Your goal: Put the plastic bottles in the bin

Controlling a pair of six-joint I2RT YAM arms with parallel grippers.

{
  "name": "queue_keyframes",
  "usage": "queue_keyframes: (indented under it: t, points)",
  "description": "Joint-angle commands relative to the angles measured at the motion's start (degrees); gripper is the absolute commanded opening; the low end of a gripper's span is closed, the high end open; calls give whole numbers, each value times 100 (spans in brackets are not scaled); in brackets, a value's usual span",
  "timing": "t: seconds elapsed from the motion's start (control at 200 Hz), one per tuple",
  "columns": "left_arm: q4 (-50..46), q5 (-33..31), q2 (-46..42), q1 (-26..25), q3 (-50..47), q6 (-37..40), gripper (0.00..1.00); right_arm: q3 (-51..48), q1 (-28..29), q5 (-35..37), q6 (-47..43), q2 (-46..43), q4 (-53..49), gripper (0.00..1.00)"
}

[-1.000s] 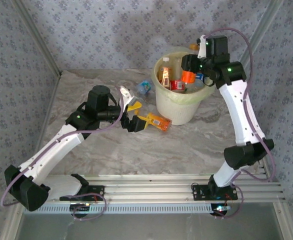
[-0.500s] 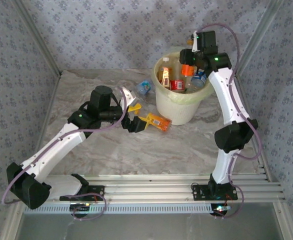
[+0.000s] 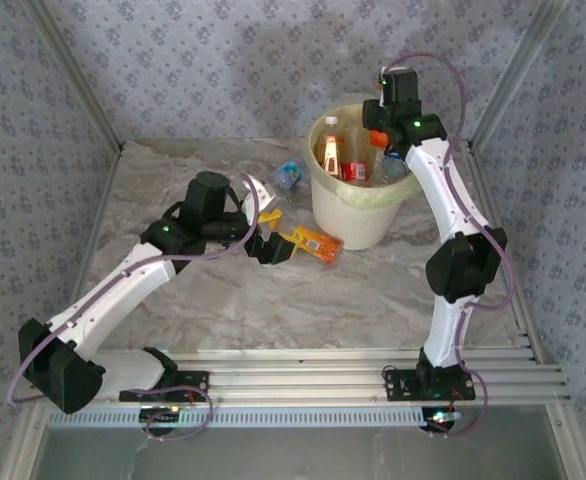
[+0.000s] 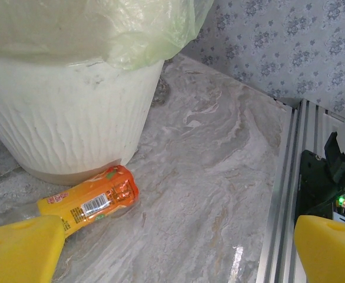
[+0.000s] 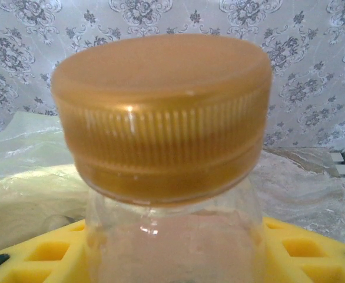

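Right fingers grip an orange-capped bottle by the neck over the far right rim of the bin; it should be released only once well inside the liner. Left fingers gape wide and empty beside an orange bottle lying on the counter by the bin's base.

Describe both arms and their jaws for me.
Identical pair. The left arm and right arm have white links, black joint housings with small green lights, and a thin purple cable looping off each. Both sets of jaws are yellow; the right jaws show square recesses.
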Motion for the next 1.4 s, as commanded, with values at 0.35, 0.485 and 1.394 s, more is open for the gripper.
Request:
queue_keyframes:
  t: [0.35,0.485,1.394]
  points:
    - [-40,-73,102,-27,-2,97,100,-167,23,-606,-77,-560,-120,73]
    - [-49,-82,94,-27,-1,112,100,-48,45,-1106,-121,-502,-284,72]
    - [-75,-47,129,-29,-19,120,100,1684,66,-1598,-112,716,-1947,82]
